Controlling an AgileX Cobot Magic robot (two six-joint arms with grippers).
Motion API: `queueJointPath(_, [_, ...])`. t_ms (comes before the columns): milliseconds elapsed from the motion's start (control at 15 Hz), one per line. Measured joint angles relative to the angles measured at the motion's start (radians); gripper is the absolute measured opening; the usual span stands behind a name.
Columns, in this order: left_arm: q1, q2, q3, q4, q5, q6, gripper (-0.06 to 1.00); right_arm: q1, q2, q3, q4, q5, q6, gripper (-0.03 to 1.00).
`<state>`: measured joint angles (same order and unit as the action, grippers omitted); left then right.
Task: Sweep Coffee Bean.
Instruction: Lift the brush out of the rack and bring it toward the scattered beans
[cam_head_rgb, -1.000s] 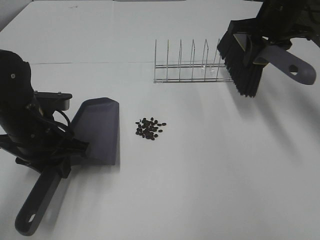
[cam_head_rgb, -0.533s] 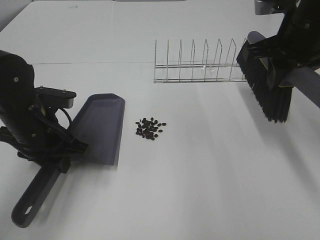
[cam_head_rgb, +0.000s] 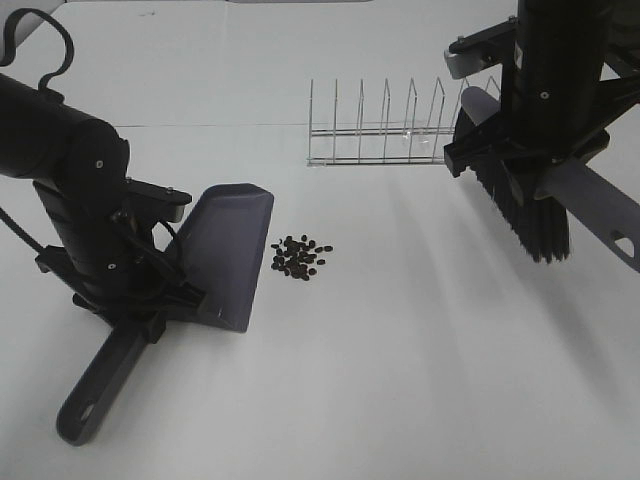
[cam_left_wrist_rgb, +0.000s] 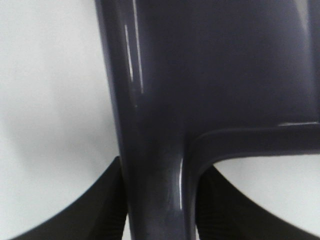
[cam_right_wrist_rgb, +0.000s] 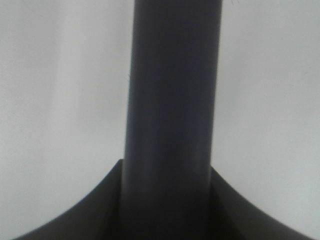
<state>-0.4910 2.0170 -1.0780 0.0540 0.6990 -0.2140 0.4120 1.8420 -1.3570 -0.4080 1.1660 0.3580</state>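
A small pile of dark coffee beans (cam_head_rgb: 300, 257) lies on the white table in the high view. The grey-purple dustpan (cam_head_rgb: 228, 255) rests with its blade just left of the beans. My left gripper (cam_head_rgb: 150, 315) is shut on the dustpan's handle (cam_left_wrist_rgb: 157, 200). My right gripper (cam_head_rgb: 530, 175) is shut on the brush's grey handle (cam_right_wrist_rgb: 172, 115). The brush (cam_head_rgb: 528, 215) hangs with black bristles pointing down above the table, well right of the beans.
A wire dish rack (cam_head_rgb: 395, 130) stands behind the beans, just left of the brush. The white table (cam_head_rgb: 400, 370) reaches to all edges of the view but the top. A seam line (cam_head_rgb: 200, 125) runs across the table's far half.
The dustpan and left arm have moved right, closer to the beans. The brush swung right, then came back left a little and turned more upright.
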Motion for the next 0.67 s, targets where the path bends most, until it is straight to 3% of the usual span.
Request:
queueJointPath(400, [-0.002,0.015,-0.012,0.060,0.023,-0.052,0.33,0.000,0.078,-0.017,-0.002,-0.004,0.052,0.27])
queueJointPath(667, [-0.002,0.015,-0.012,0.065,0.023,-0.052,0.33,0.007,0.179,-0.080,0.077,-0.009,0.056,0.27])
